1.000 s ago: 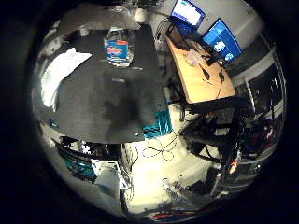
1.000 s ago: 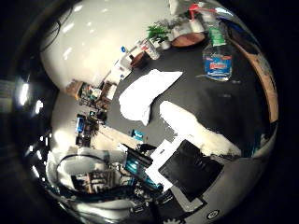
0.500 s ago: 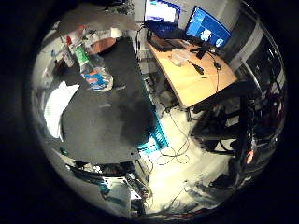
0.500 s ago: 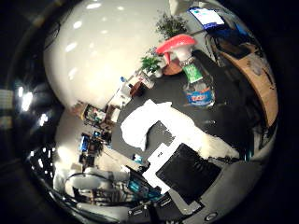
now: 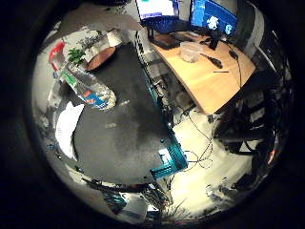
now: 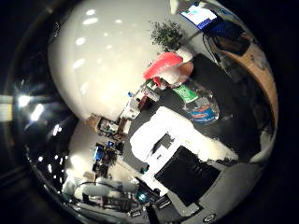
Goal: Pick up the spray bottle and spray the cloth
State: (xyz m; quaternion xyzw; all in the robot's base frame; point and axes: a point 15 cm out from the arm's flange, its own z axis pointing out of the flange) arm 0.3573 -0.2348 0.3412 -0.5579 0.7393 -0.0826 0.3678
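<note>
I'm eyeing the bottle [image 6: 196,100], upper right: probably light, slippery plastic, so I'm going for its neck; can't tell my hand's state.

The spray bottle [image 5: 86,90] stands on the counter [image 5: 128,138] beside the cloth [image 5: 66,126]; a plant [image 6: 167,33] seems to sit behind them.

- The spray bottle [image 6: 195,101] carries a green label near its neck and a blue and red label lower down; no print on either can be read.
- The monitor glows blue and the laptop screen mostly white, but nothing on them is legible.
</note>
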